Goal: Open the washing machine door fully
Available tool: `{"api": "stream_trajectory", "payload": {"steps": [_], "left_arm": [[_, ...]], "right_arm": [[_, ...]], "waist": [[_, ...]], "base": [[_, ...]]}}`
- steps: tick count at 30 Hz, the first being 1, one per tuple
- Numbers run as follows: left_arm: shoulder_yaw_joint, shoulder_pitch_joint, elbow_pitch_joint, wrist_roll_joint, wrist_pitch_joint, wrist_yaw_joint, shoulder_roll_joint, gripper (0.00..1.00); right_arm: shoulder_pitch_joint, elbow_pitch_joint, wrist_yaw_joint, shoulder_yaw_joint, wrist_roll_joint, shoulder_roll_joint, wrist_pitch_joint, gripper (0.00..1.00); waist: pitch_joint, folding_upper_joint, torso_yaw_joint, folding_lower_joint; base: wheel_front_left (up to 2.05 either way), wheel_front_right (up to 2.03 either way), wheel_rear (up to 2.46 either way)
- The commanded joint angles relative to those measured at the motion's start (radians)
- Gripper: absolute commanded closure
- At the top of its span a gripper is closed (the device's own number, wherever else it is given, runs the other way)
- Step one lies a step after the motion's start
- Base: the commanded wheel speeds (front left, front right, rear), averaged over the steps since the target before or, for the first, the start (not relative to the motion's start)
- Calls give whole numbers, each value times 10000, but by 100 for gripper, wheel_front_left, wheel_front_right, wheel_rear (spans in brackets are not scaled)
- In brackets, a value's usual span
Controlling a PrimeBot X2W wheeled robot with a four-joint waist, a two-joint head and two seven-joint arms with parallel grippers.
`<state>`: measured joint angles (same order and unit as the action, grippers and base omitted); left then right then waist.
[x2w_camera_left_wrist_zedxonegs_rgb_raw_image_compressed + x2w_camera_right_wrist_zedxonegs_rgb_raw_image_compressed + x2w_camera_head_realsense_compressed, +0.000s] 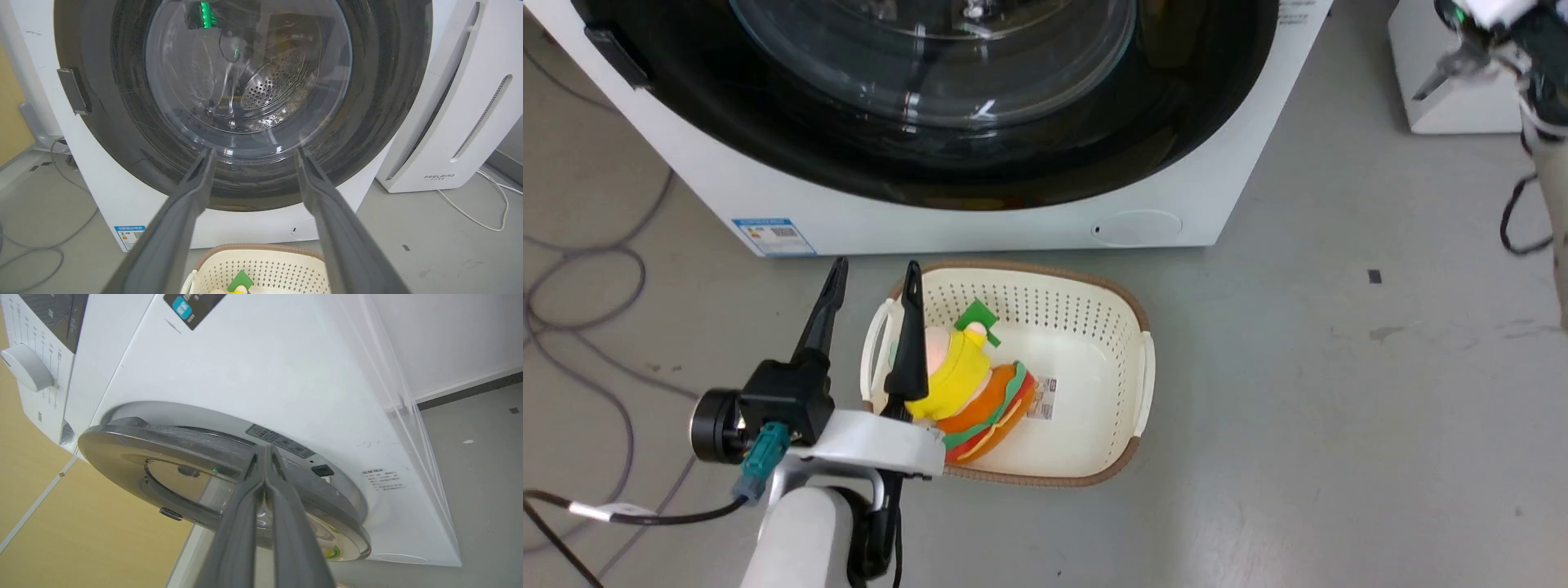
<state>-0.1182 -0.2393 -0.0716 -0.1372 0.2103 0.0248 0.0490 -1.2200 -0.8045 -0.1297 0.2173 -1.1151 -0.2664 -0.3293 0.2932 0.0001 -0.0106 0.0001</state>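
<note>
The washing machine (980,224) is a white front-loader with a blue label (772,237) low on its front. Its door (122,134) has a glossy black ring and a bulging glass bowl (249,73), through which the steel drum shows. My left gripper (874,273) hovers open over the floor just before the machine, aimed at the door's lower part and holding nothing. My right gripper (265,448) is shut, its tips at the door's rim (163,437) on the side view. I cannot tell whether the door is latched.
A cream basket (1127,327) with a yellow and orange plush toy (972,392) sits on the floor right before the machine, beside my left fingers. The white FEELBIRD appliance (461,122) stands to the machine's right. Cables (572,286) trail on the floor at left.
</note>
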Motion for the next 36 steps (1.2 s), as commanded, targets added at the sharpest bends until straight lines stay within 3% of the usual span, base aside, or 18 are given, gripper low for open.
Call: {"api": "stream_trajectory", "payload": {"steps": [1, 8, 19, 36], "left_arm": [[-45, -214, 35, -93, 105, 61, 12, 0], [-199, -554, 76, -309, 293, 144, 12, 0], [-358, -882, 118, -533, 515, 262, 13, 0], [-381, -905, 8, -592, 515, 302, 12, 0]], "right_arm": [[-518, -258, -9, 165, -231, 40, -159, 100], [-2236, -1404, -9, 1006, -384, 192, -1146, 100], [-3722, -2490, -10, 1853, -748, 453, -2342, 100], [-2848, -1697, -10, 1958, -830, 537, -4012, 100]], "waist": [[133, -1, 44, -1], [677, -1, 244, -1], [1309, -1, 351, -1], [1201, -1, 422, -1]], "base": [[0, 0, 0], [0, 0, 0], [0, 0, 0], [0, 0, 0]]}}
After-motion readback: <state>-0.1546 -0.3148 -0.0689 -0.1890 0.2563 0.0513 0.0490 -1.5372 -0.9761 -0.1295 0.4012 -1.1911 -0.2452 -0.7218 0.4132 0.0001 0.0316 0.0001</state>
